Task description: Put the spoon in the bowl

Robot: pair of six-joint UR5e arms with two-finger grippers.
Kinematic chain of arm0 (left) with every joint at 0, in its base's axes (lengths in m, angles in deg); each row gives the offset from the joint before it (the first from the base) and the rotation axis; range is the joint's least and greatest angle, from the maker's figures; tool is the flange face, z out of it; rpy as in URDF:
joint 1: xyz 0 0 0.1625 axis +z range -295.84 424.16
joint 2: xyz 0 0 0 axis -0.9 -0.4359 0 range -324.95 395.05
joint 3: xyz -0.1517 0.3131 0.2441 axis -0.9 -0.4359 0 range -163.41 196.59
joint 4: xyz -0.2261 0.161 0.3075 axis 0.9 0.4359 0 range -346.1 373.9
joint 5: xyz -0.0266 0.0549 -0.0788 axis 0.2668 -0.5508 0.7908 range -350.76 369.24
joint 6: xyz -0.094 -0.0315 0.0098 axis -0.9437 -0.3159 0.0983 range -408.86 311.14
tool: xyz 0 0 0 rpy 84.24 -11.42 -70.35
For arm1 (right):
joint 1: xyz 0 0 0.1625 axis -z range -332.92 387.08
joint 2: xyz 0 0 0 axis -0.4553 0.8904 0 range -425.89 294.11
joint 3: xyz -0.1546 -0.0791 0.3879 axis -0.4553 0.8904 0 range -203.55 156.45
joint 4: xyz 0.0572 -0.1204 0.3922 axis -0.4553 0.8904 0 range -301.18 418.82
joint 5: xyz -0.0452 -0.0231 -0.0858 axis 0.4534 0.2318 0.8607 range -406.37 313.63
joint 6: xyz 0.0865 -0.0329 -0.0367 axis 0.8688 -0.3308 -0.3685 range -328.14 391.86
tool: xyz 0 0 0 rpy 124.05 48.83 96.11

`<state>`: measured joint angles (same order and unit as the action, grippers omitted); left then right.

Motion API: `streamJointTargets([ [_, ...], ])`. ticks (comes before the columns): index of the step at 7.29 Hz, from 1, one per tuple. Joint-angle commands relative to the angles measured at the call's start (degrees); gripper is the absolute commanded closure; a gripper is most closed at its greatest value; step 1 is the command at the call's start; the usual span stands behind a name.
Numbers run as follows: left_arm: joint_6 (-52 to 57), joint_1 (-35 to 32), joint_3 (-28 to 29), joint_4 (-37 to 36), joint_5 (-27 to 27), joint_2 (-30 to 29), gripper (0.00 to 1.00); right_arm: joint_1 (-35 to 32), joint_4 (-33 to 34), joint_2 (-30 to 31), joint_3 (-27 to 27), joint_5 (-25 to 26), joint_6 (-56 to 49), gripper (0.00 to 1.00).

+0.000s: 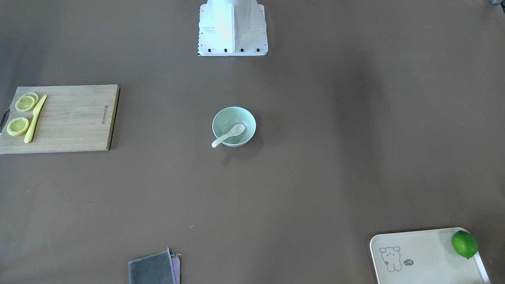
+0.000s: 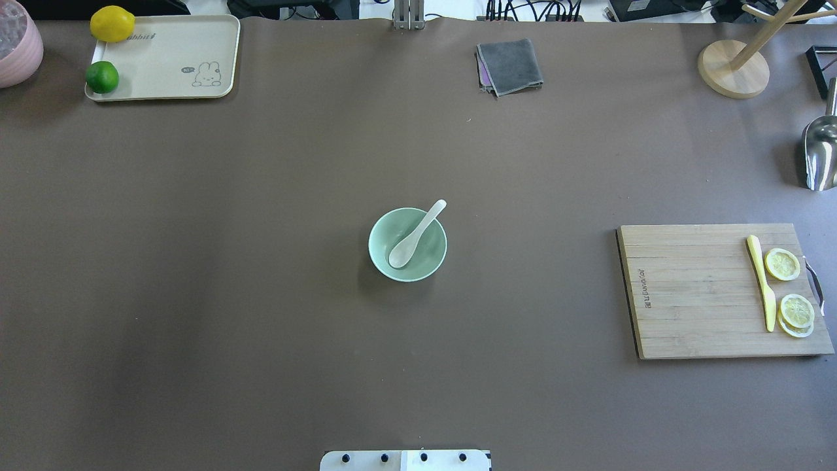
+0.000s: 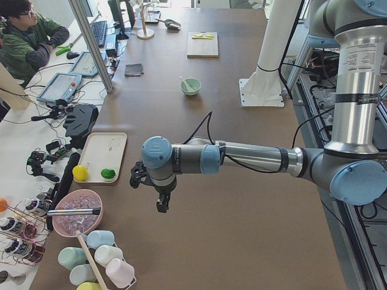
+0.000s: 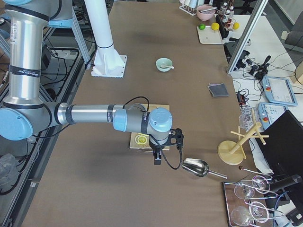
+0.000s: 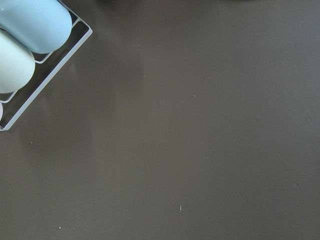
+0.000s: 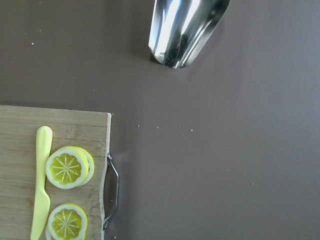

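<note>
The pale mint-green bowl stands at the middle of the table, also seen in the front view. The white spoon lies in it, scoop down inside and handle resting over the rim. My left gripper hangs above the table's left end, far from the bowl. My right gripper hangs above the table's right end, by the cutting board. Both show only in the side views, so I cannot tell whether they are open or shut. The wrist views show no fingers.
A wooden cutting board with lemon slices and a yellow knife lies at the right. A cream tray with a lime and a lemon is at the far left. A grey cloth, a metal scoop and a cup rack are nearby.
</note>
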<state>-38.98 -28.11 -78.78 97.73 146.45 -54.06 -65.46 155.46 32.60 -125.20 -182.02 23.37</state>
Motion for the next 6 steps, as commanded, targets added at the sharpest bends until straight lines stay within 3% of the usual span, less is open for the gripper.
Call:
streamJointTargets([
  [1, 0.24, 0.07, 0.72, 0.11, -0.45, 0.17, 0.02, -0.18, -0.14, 0.04, -0.03, -0.23, 0.06, 0.0],
  [6, 0.06, -0.02, 0.89, 2.75, -0.53, 0.34, 0.02, -0.09, -0.14, 0.13, -0.03, -0.49, -0.03, 0.0],
])
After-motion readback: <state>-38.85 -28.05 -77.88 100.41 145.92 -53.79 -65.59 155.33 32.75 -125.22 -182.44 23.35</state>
